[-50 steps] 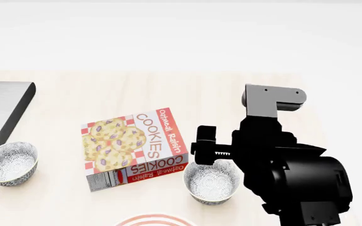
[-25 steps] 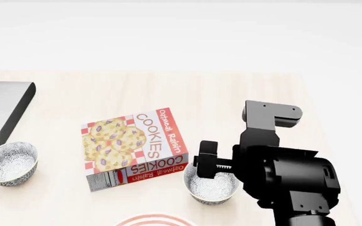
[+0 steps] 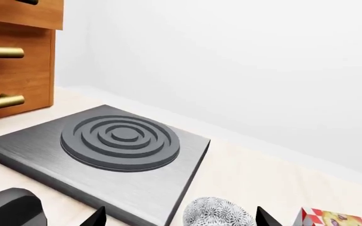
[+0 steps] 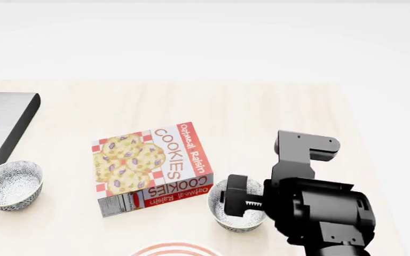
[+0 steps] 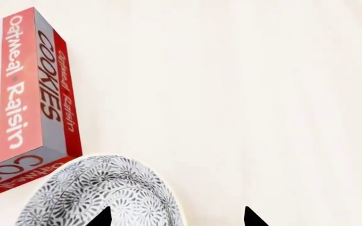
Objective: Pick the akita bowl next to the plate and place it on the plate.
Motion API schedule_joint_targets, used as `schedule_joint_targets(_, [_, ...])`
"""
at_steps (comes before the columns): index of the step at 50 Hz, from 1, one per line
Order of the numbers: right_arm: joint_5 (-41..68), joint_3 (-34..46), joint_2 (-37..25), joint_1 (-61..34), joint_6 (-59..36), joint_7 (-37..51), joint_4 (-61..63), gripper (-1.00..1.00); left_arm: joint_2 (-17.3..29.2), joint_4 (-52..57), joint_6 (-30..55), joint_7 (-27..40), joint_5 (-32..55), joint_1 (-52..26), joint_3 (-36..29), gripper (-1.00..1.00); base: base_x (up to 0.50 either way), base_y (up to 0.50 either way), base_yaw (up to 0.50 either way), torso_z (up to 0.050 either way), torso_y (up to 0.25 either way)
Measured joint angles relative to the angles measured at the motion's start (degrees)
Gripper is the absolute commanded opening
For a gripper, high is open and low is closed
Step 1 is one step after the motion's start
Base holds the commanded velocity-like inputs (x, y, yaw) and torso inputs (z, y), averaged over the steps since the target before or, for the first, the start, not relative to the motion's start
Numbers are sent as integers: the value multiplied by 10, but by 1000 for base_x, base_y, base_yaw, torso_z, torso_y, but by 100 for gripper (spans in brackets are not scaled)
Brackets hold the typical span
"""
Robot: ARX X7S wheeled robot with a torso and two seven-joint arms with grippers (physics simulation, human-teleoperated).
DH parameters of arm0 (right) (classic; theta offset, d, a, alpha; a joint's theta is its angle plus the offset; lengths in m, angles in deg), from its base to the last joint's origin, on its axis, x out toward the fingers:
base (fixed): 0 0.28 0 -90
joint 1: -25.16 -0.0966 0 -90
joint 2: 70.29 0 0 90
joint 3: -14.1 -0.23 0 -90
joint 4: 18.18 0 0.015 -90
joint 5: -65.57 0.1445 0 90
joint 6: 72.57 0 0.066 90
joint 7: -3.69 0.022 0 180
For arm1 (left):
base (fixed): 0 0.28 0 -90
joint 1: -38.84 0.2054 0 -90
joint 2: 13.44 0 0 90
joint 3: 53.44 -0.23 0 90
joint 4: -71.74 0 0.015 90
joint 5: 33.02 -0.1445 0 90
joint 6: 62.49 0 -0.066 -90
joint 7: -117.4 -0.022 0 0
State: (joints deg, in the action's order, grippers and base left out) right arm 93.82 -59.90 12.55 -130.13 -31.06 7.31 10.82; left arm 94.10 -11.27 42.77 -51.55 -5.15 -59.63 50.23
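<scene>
Akita bowl (image 4: 235,213) sits on the worktop (image 4: 262,112) near its front edge, touching the cookie box's (image 4: 153,166) near corner, just behind the striped plate (image 4: 174,249) that peeks in at that edge. The right gripper (image 5: 175,217) hangs over the bowl, fingers (image 5: 101,217) spread, one over the bowl and one outside its rim, holding nothing. The left gripper (image 3: 177,217) is also spread and empty, by the second bowl (image 4: 10,185) beside the burner (image 3: 118,141).

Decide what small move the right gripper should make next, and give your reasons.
Probably a short further descent. In the right wrist view the right gripper is open, its fingertips straddling one side of the speckled bowl next to the plate, one inside and one outside the rim. Lowering a little more should seat the rim between them before closing.
</scene>
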Motion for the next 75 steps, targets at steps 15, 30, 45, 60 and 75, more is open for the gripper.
schedule_joint_targets(15, [6,-2,2,-2,-3,-7,-19,100,2,1,0,2,2,1,-2,100,0,0,0,0,0])
schedule_joint_targets(30, [12,-8,4,-8,1,-13,-46,100,3,-1,-3,3,3,1,-3,100,0,0,0,0,0])
schedule_joint_targets(45, [11,-7,10,-19,20,-31,-91,100,5,0,-3,5,6,1,-5,100,0,0,0,0,0])
schedule_joint_targets(60, [3,-11,15,-25,36,-45,-121,100,7,1,-3,8,8,2,-6,100,0,0,0,0,0])
schedule_joint_targets(75, [-9,-23,16,-21,46,-46,-120,-100,8,0,-5,9,9,2,-8,100,0,0,0,0,0])
